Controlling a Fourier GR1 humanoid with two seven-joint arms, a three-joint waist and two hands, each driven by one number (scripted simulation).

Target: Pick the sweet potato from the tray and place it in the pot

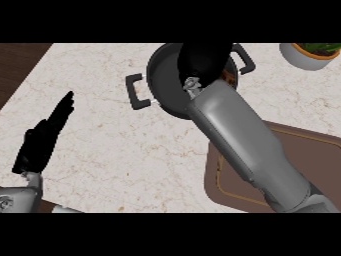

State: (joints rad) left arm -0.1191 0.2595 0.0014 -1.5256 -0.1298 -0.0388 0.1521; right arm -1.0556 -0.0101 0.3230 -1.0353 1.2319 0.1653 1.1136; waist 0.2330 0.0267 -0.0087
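marble counter [129, 150]; right robot hand [202, 57] over pot [162, 67], grip hidden; left robot hand [44, 137] rests, fingers straight.

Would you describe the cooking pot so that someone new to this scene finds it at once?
On the pale marble counter, look along the far edge, beyond the brown tray. The pot lies beneath the right hand: dark, round, with two loop handles, unlike the small white planter in the far right corner.
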